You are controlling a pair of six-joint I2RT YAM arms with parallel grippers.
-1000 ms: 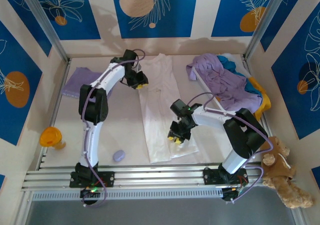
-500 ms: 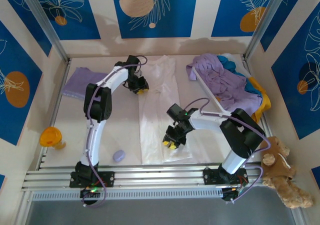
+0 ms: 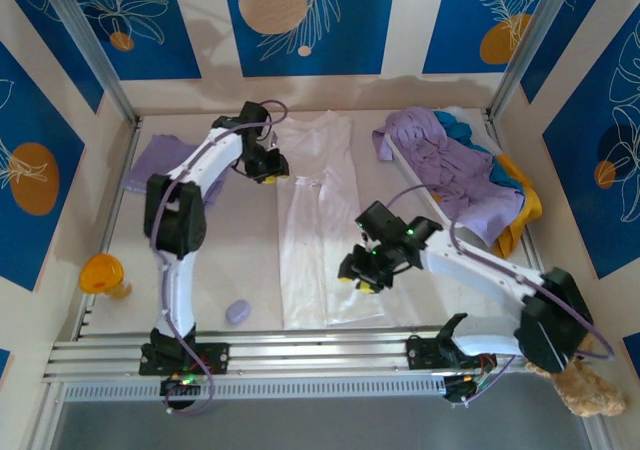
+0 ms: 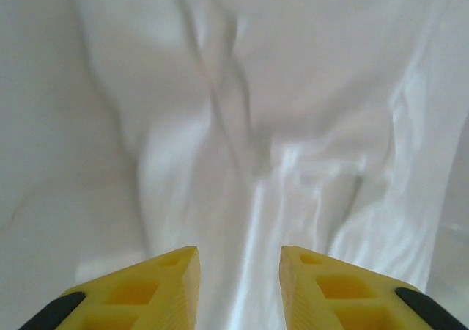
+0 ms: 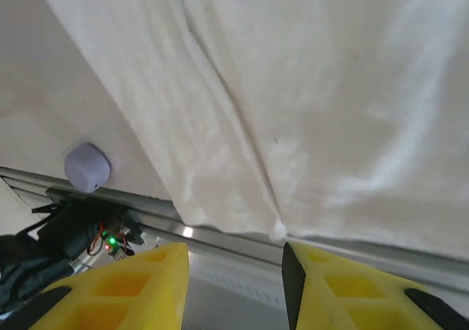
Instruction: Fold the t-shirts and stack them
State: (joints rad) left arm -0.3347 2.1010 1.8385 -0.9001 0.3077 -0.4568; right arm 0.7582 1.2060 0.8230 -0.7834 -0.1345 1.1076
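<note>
Folding the white t-shirt (image 3: 318, 220) is my step in hand: it lies as a long narrow strip down the table (image 3: 240, 260). My left gripper (image 4: 238, 260) and right gripper (image 5: 234, 260) hang over it, jaws parted and empty. Next, I judge, pinch the near hem and carry it to the collar. No writing readable

Top camera: above, behind me, looking down on the table (image 3: 245, 255). My wrist cameras: close, facing down. All share the white t-shirt (image 3: 318, 220).

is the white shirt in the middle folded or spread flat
Partly folded: the white shirt lies as one long narrow strip, with a lengthwise fold line, not folded across.
</note>
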